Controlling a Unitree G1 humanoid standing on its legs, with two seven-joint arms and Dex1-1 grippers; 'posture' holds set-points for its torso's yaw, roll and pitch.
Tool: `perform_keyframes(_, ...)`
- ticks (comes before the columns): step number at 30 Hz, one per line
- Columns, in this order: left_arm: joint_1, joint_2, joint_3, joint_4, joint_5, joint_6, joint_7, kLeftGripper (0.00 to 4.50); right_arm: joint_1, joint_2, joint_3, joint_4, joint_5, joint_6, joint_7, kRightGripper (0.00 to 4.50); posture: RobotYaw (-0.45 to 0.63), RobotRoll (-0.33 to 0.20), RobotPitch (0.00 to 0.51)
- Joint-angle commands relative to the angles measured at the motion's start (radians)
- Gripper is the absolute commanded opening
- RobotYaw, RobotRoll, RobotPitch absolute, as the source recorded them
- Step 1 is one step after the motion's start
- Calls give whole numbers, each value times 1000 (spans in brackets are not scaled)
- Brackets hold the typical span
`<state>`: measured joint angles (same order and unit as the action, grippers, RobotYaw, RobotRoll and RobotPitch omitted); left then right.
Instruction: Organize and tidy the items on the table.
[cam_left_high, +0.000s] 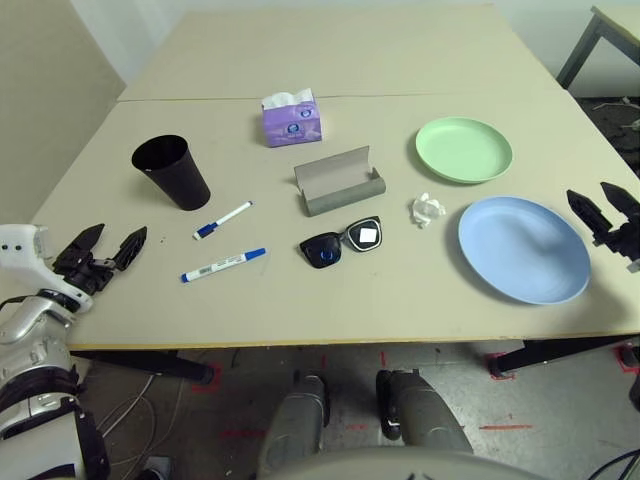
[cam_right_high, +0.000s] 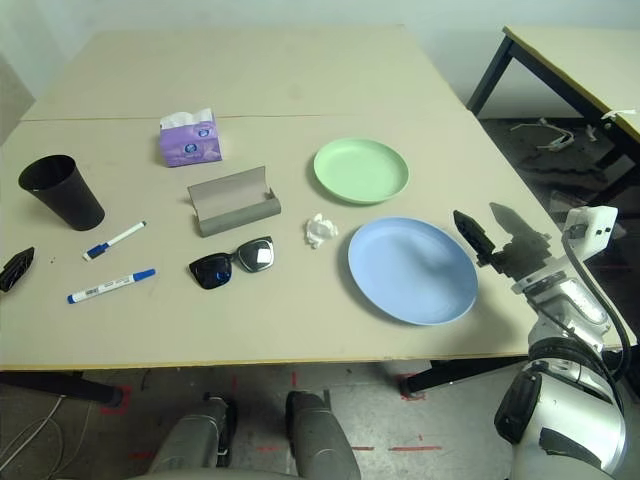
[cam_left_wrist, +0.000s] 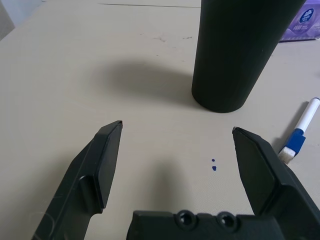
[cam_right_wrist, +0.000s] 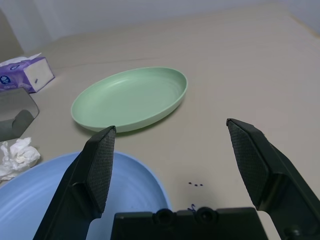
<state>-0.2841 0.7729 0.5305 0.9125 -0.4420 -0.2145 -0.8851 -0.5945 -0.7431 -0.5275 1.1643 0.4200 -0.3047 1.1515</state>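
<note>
On the beige table (cam_left_high: 400, 50) a black cup (cam_left_high: 172, 172) stands at the left, with two blue-capped white markers (cam_left_high: 222, 221) (cam_left_high: 223, 265) in front of it. The grey glasses case (cam_left_high: 339, 181) lies open in the middle, black sunglasses (cam_left_high: 341, 243) just in front of it. A paper wad (cam_left_high: 427, 209) sits between the case and the light-blue plate (cam_left_high: 523, 248); the light-green plate (cam_left_high: 464, 150) is behind. My left gripper (cam_left_high: 122, 234) is open and empty, left of the markers and facing the cup (cam_left_wrist: 235, 50). My right gripper (cam_left_high: 590, 192) is open and empty at the blue plate's right rim (cam_right_wrist: 60, 200).
A purple tissue box (cam_left_high: 292, 118) stands behind the case near the table's seam. The table's right edge runs just under my right gripper. Another table (cam_right_high: 590, 60) stands beyond it at the far right. Small ink dots (cam_left_wrist: 213, 165) mark the tabletop near my left gripper.
</note>
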Motion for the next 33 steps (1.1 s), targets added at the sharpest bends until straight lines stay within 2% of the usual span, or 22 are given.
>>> perform_keyframes(1,10,17,4,-1,6,6,0,4466,-4,13,12,3,-6,-3,-4,4500,-27,0,172)
perform_keyframes(11,23,-8,4,-37,-2,11,8,4466,-21,17,20,14,-16,-2,-14,4500,-16,0,174)
perform_keyframes(20,46,-90,-12,-143,-2,10,29,4466,-29,12,24,14,-18,-5,-21,4500,-49,0,172)
perform_keyframes(22,55,-105,5,-204,-42,20,-5,4466,-28,9,26,16,-21,-5,-21,4500,-72,0,165)
perform_keyframes(25,114,-84,-31,-342,-74,70,-127,4466,-26,-5,27,21,-22,7,-34,4500,-72,0,161)
perform_keyframes(33,257,29,-204,-699,-66,152,-406,4466,-19,-71,39,-1,-30,148,-81,4500,-107,0,159)
